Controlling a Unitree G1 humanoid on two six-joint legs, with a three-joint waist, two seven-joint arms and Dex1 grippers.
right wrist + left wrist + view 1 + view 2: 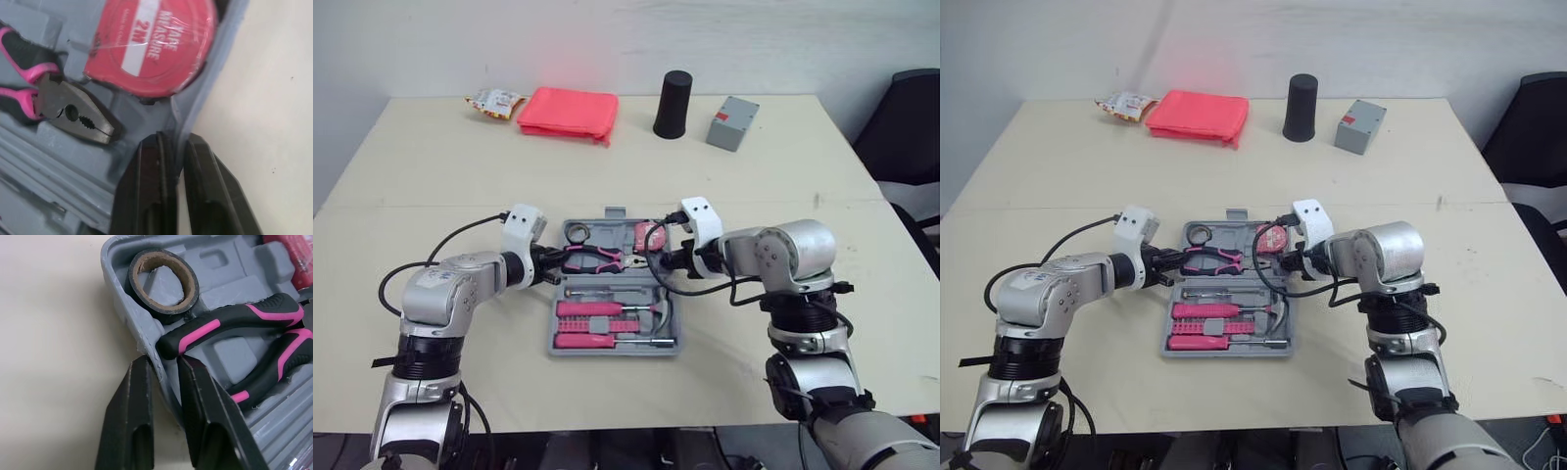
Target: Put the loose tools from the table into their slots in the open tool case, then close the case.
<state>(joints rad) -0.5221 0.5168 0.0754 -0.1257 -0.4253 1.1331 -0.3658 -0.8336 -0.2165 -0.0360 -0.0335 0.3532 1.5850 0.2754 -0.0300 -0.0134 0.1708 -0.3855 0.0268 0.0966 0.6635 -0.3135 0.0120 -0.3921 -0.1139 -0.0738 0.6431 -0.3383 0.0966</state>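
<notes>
A hammer, screwdrivers and a strip of bits fill the near half of the case; pliers, tape roll and tape measure sit in its far half. The left gripper is clamped on that half's left wall and the right gripper on its right wall. The tools look stowed, so closing seems in hand: next, both arms should swing the far half over evenly.

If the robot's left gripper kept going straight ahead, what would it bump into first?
The left gripper grips the wall of the tool case. Going straight on, its inner finger would probably hit the pink-and-black handle end of the pliers first; the black tape roll lies just beyond.
</notes>
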